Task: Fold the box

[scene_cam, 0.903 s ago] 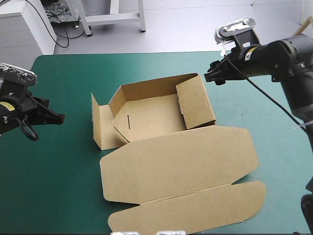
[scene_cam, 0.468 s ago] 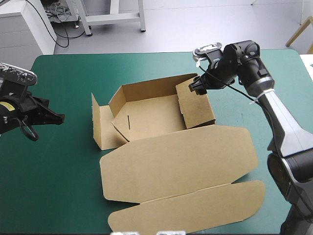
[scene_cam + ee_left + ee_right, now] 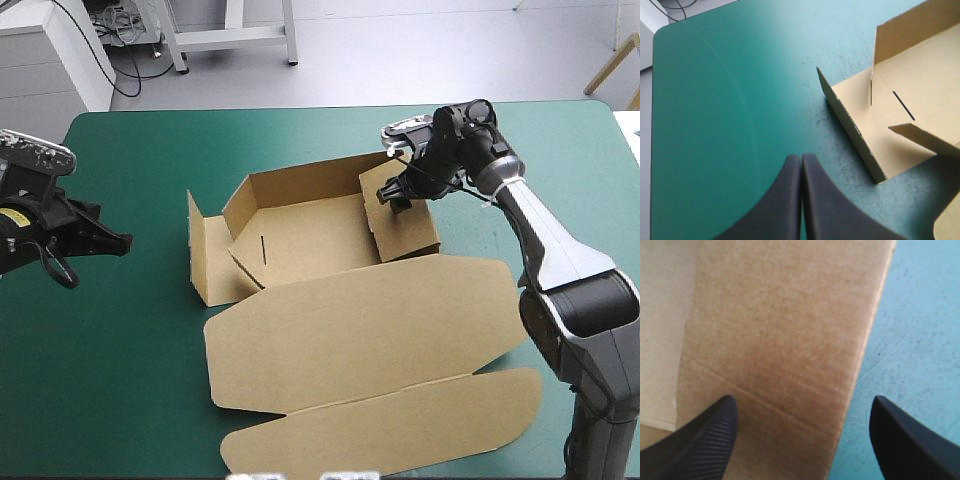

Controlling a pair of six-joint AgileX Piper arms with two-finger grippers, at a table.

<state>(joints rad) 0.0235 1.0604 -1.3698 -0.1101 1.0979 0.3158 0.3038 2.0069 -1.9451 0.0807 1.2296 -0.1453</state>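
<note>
The box [image 3: 310, 240] lies on the teal-green cover [image 3: 110, 380], lid [image 3: 370, 320] flat. The right gripper [image 3: 396, 190] is at its right wall [image 3: 408, 222]; the left gripper [image 3: 118, 241] is well apart.

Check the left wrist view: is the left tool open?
No: the left tool has its black fingers meeting in one pointed arch over the teal-green cover, short of the box.

Right wrist view: box [image 3: 775, 330] overruns view, only one long edge showing (against teal-green cover [image 3: 920, 315]); which flap this is, cannot tell here. Right hand [image 3: 802, 400]: finger bases cut off, contact with board unclear. High view: right hand's tips too small and dark against box wall to tell touching or apart; left arm [image 3: 30, 215] cut off by view's edge. Left wrist view: box cut off, one end visible; left hand [image 3: 801, 156] bases out of view.
</note>
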